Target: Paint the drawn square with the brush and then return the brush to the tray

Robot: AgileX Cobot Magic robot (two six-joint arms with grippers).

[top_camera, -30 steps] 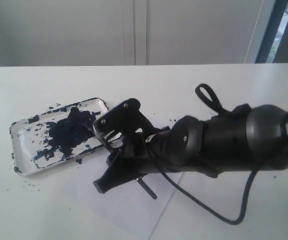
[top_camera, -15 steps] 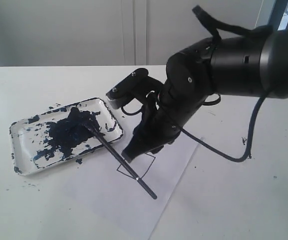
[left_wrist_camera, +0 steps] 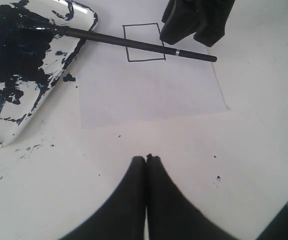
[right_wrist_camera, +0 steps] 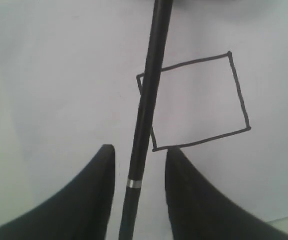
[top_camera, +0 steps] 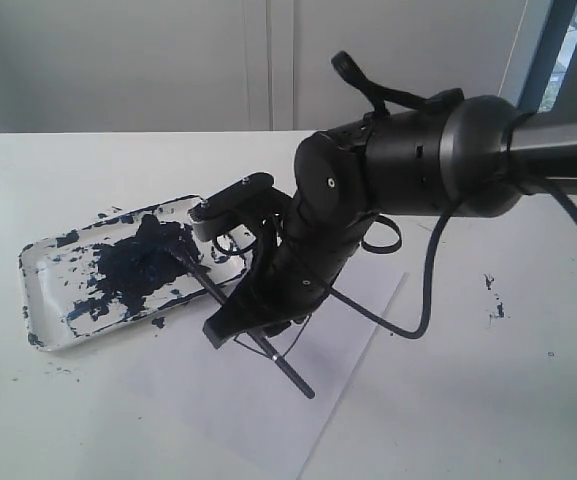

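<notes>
right gripper [right_wrist_camera: 140, 154] straddles brush [right_wrist_camera: 149, 100] — drawn square [right_wrist_camera: 198, 102] partly covered

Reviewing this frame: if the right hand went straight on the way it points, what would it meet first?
Most likely the brush: its handle lies between the right hand's open fingers, across one edge of the drawn square. Depth is unclear, but nothing shows nearer.

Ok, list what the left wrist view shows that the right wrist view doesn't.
Left wrist only: the paint-smeared tray holding the tip of the brush, more of the paper sheet, and the shut left gripper. Right wrist only: the right gripper open, with a finger on either side of the shaft and gaps showing. Both: the brush lying across the drawn square, which is only an outline, unpainted.
</notes>
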